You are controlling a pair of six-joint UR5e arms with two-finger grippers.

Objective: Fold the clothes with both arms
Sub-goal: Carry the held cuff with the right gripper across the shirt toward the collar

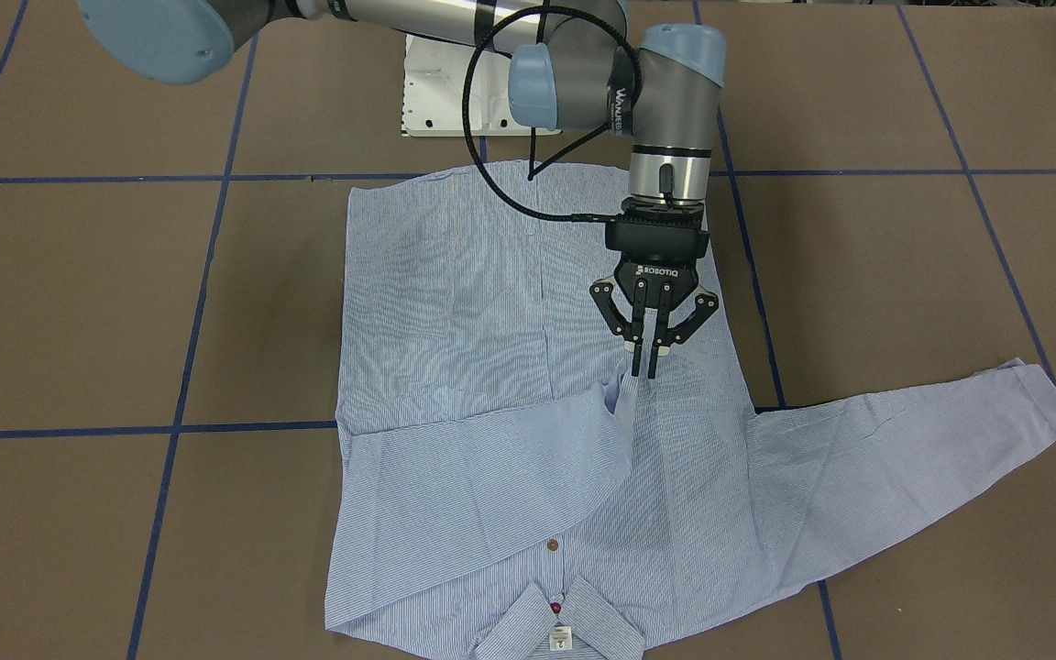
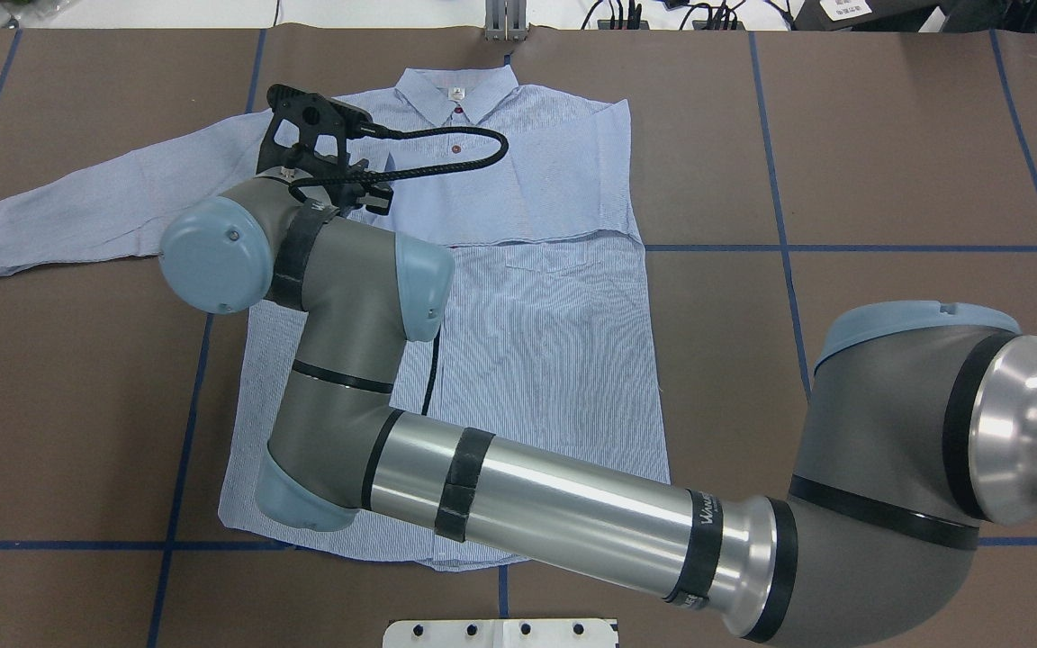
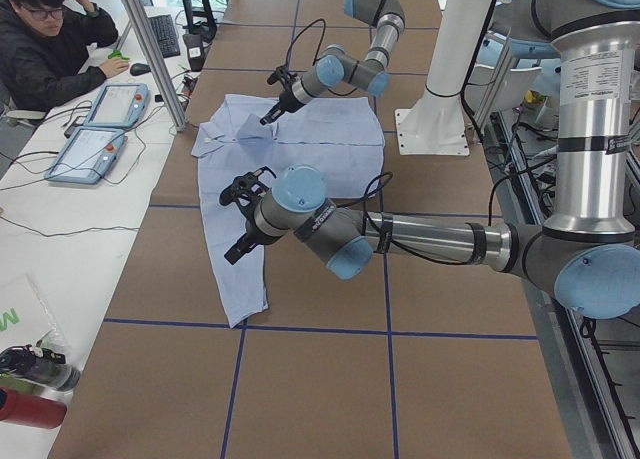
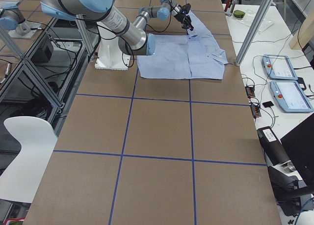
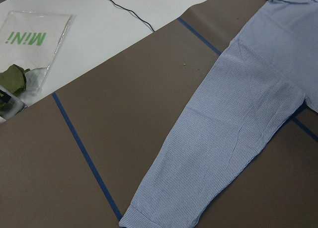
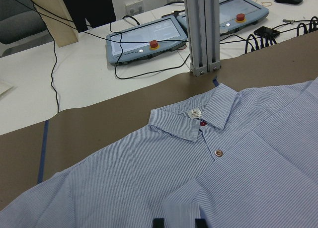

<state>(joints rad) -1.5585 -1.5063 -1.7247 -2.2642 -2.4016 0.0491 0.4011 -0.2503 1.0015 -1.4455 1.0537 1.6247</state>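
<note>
The striped shirt [image 1: 455, 302] lies flat, buttons up, with its collar [image 2: 457, 90] at the far side from the robot. One sleeve [image 1: 482, 458] is folded across the chest. The other sleeve [image 2: 77, 207] lies stretched out to the robot's left. My right arm reaches across the shirt. My right gripper [image 1: 644, 371] points down at the folded sleeve's cuff and is starting to open around it; the cuff rises a little between the fingertips [image 6: 200, 223]. My left gripper [image 3: 232, 257] hangs raised near the stretched sleeve [image 5: 223, 138]; it is wide open.
The white pedestal base [image 1: 436, 92] stands at the robot's edge of the brown, blue-taped table [image 1: 79, 302]. An aluminium post [image 6: 201, 29], teach pendants [image 3: 100, 129] and a seated operator [image 3: 50, 39] are beyond the far edge. A plastic bag [image 5: 30, 44] lies off the table.
</note>
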